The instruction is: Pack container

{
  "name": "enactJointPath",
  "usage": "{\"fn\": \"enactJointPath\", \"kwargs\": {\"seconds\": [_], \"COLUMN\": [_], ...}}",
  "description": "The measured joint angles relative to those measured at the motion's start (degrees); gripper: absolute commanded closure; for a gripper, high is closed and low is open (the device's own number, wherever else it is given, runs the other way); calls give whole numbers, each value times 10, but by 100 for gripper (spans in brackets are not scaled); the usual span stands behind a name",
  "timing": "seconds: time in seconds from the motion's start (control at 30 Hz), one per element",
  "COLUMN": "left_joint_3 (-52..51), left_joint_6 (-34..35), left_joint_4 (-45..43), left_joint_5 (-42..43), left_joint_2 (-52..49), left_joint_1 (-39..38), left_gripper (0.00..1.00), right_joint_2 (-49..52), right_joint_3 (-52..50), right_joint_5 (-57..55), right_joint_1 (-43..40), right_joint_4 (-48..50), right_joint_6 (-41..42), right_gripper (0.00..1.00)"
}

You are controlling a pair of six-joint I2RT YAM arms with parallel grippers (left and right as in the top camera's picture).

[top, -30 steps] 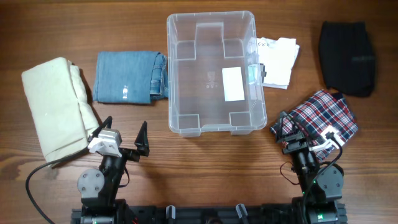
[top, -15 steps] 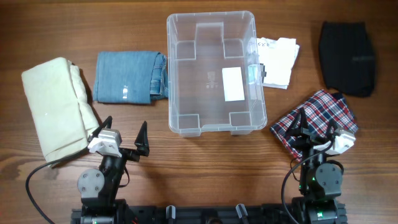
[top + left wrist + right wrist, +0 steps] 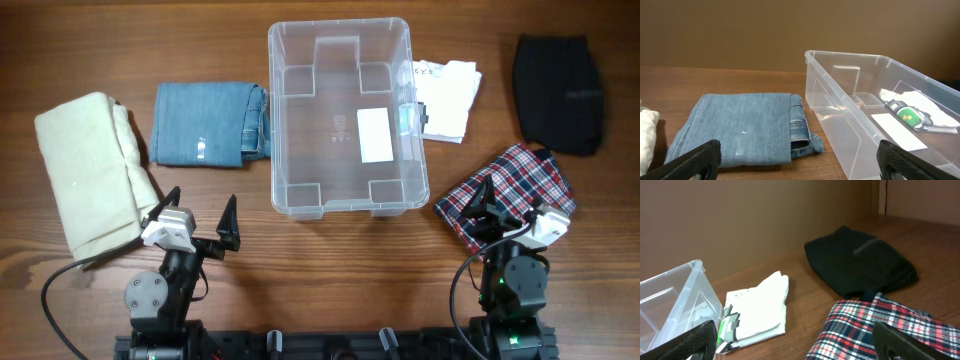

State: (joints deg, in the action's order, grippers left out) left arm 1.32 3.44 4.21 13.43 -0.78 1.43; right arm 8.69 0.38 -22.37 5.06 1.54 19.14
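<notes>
The left hand (image 3: 203, 197) sits in the lower left of the overhead view with its two dark fingers spread wide, holding nothing and hanging over bare wooden surface (image 3: 330, 270). In the left wrist view its fingers (image 3: 692, 159) show only at the bottom corners, far apart, with nothing between them. Just to its left lies a folded cream cloth (image 3: 90, 170), whose lower corner comes close to the hand's white body. Above it, a folded blue denim garment (image 3: 205, 122) lies flat. The right hand (image 3: 513, 200) is at the lower right, its fingers equally wide apart and gripping nothing. It stands over the lower edge of a folded red, white and navy plaid cloth (image 3: 525, 165), and whether the fingertips touch the fabric cannot be told. In the right wrist view the plaid fills the lower right between the spread fingers (image 3: 687, 341). The clear rectangular plastic container (image 3: 320, 130) stands upright at the upper centre of the overhead view, between the two hands and further up the frame, with a white label (image 3: 375, 135) on its base. The denim lies just beside its left wall. A folded white garment (image 3: 445, 98) lies just beside its right wall. A black folded garment (image 3: 557, 92) lies at the upper right, well apart from the container.
</notes>
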Motion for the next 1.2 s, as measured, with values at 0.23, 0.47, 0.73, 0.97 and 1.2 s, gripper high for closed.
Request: {"fn": "enactJointPath", "kwargs": {"seconds": [0.23, 0.47, 0.73, 0.97, 1.2], "left_joint_3": [-1, -3, -7, 48, 407], "left_joint_6": [-11, -78, -93, -53, 3], "left_joint_4": [-10, -81, -246, -175, 168], "left_joint_5": [-3, -33, 38, 58, -30], "left_joint_2": [0, 0, 0, -7, -225], "left_joint_1": [0, 0, 0, 0, 0], "left_gripper": [0, 0, 0, 0, 0], "right_joint_2": [0, 0, 1, 1, 1], "right_joint_3": [0, 0, 0, 0, 0], "right_joint_5": [0, -2, -2, -2, -6], "right_joint_1": [0, 0, 0, 0, 0], "right_joint_4": [0, 0, 0, 0, 2], "right_joint_6": [0, 0, 0, 0, 0], "right_gripper": [0, 0, 0, 0, 0]}}
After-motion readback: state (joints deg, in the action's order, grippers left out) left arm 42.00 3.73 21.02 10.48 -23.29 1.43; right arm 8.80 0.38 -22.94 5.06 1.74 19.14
